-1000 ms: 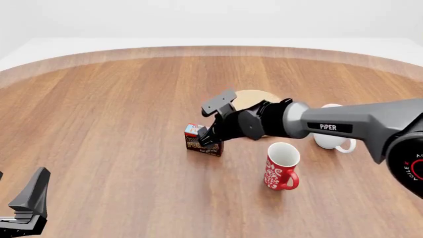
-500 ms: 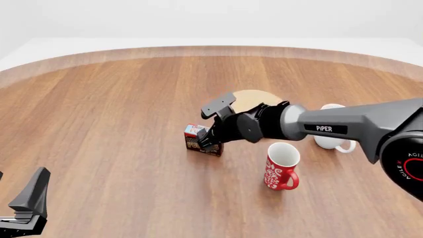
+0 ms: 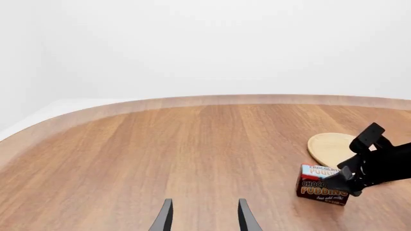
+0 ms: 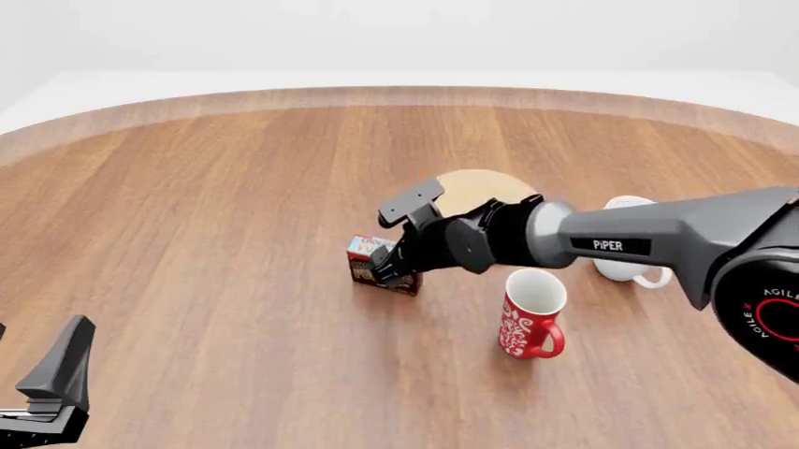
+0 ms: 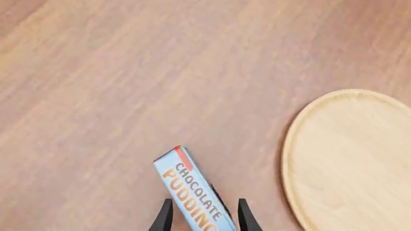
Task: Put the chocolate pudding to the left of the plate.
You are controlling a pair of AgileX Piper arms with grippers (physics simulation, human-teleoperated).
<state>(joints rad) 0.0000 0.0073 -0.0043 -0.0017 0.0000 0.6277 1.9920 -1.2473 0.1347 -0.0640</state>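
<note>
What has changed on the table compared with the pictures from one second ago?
Very little. The right hand eased slightly lower around the chocolate pudding, its fingers on either side of the carton. The pudding, the plate, both mugs and the left hand stayed in place.

Left and front of the dark brown pudding carton point(image 4: 372, 263): bare wooden desk point(image 4: 187, 234), wide open. Its right side is blocked by the right tool point(image 4: 391, 265) and arm. Round tan wooden plate point(image 4: 481, 190) behind-right; red patterned mug point(image 4: 530, 313) and white mug point(image 4: 628, 267) crowd right side.
</note>
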